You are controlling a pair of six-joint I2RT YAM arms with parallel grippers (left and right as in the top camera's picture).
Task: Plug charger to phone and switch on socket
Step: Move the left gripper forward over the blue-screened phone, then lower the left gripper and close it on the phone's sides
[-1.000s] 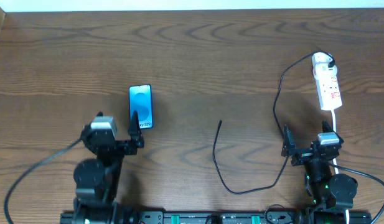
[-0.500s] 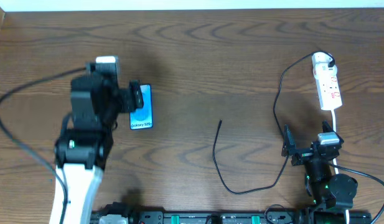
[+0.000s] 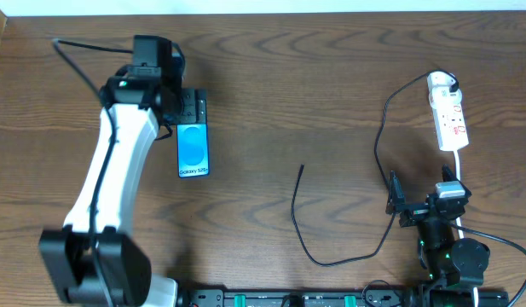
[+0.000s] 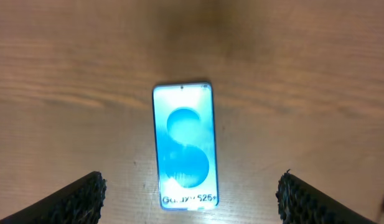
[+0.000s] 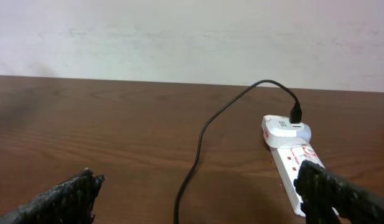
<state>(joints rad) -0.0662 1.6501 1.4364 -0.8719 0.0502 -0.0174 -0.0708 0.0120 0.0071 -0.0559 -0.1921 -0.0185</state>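
The phone point(image 3: 193, 152) lies flat on the left part of the table, blue screen up; in the left wrist view the phone point(image 4: 183, 143) lies lengthwise between my fingers. My left gripper point(image 3: 189, 107) hovers over its far end, open and empty point(image 4: 192, 183). The charger point(image 3: 295, 213) is a thin black cable looping across the right half, with its free tip point(image 3: 303, 167) on bare wood. The white socket point(image 3: 448, 119) sits at the far right, and the socket point(image 5: 290, 158) shows its red marks in the right wrist view. Near the front edge my right gripper point(image 3: 420, 194) is open and empty point(image 5: 198, 186).
The charger cable point(image 5: 198, 155) runs to a white plug point(image 5: 285, 129) at the socket's far end. A pale wall point(image 5: 179, 37) stands behind the table's back edge. Thick black base cables hang at the left point(image 3: 75, 55) and the front right point(image 3: 501, 243).
My left arm has swung from its near resting spot out across the table, past the phone to its far end. The right arm, cable and socket are unmoved.
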